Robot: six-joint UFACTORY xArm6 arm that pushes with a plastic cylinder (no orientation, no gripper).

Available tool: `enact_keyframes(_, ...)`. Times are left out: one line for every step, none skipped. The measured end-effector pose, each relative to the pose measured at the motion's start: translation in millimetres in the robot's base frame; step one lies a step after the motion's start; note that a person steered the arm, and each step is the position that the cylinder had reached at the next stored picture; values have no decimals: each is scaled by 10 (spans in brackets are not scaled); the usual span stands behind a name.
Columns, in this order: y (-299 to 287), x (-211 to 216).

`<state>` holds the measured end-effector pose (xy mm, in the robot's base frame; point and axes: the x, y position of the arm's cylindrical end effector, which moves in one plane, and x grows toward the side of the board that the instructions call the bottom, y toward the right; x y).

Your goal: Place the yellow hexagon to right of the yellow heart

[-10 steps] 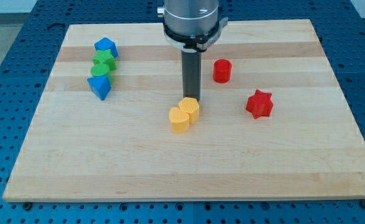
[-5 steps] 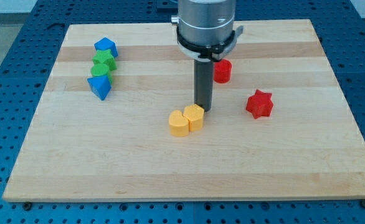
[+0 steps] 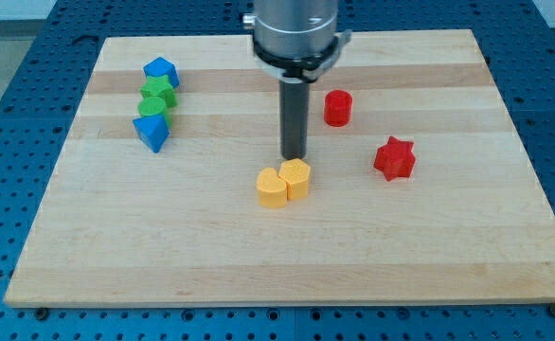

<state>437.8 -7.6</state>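
Note:
The yellow hexagon [image 3: 296,176] sits near the board's middle, touching the right side of the yellow heart [image 3: 271,188]. My tip [image 3: 294,157] stands just above the hexagon's top edge in the view, very close to it. The rod rises from there to the arm's head at the view's top.
A red cylinder [image 3: 337,108] and a red star [image 3: 394,158] lie to the right of my tip. At the left, a blue block [image 3: 161,70], two green blocks [image 3: 156,98] and a blue block [image 3: 152,133] form a column. The wooden board [image 3: 448,246] ends at blue pegboard.
My tip went right beside the hexagon's upper right, then came back left to just above it. The yellow pair shifted slightly down and right.

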Motion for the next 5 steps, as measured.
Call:
enact_keyframes(-95,126)
enact_keyframes(-29,181)
enact_keyframes(26,181)
enact_keyframes(43,159)
enact_keyframes(53,151)
